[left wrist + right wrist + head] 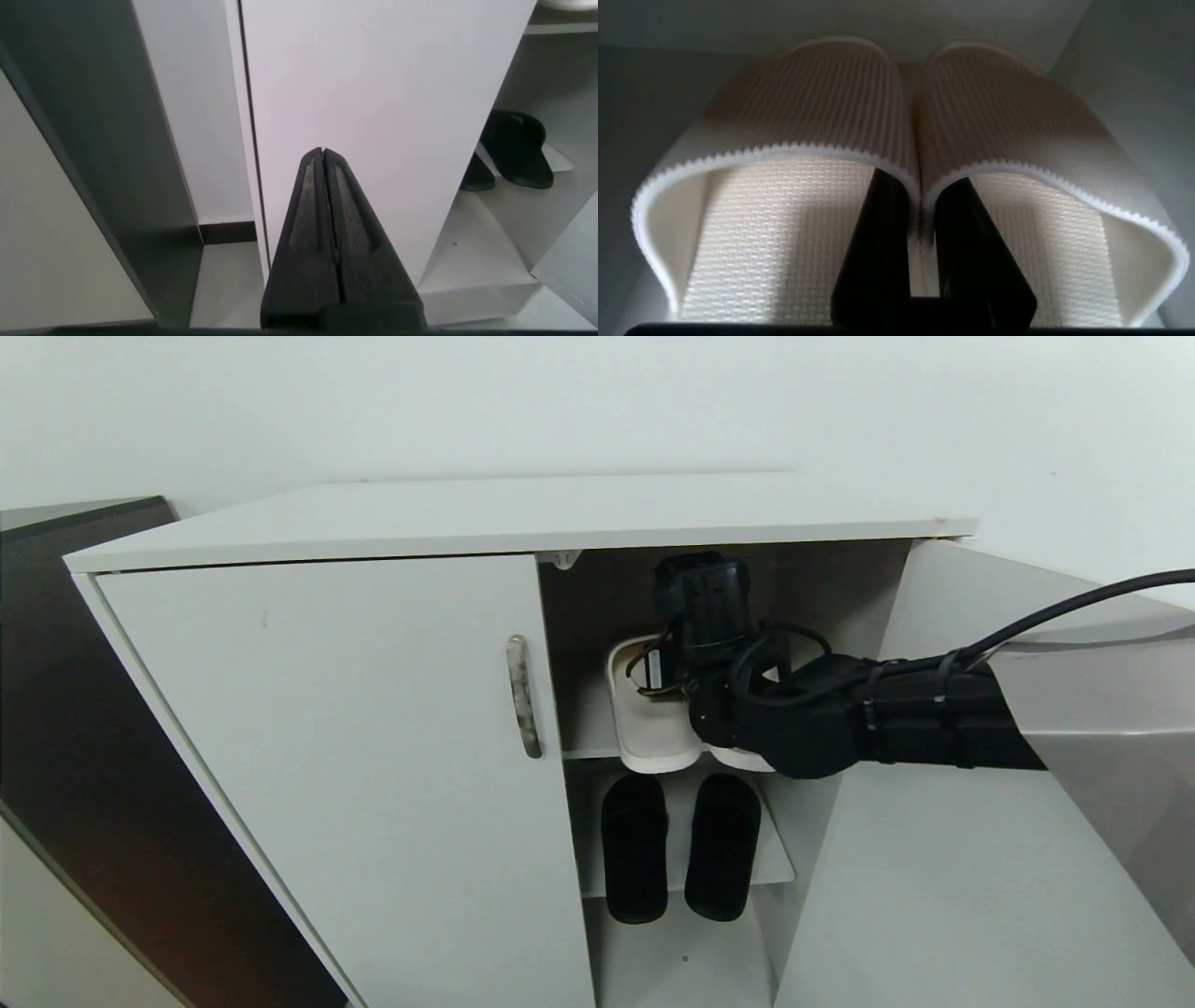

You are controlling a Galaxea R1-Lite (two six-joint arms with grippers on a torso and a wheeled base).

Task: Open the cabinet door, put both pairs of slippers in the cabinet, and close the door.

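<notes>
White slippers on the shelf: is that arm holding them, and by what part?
Yes. The right gripper pinches the white slippers by their touching inner sides, one finger inside each.

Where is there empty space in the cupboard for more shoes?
The cabinet floor below the black slippers is bare. The upper shelf is crowded with the white slippers and the right gripper. The black slippers fill most of theirs.

The cabinet [327, 756] is smooth, matt white laminate, and its door handle [525, 696] is dull, worn metal. The cream slippers [813, 121] look like ribbed, soft foam. The black slippers [635, 847] look matt.
</notes>
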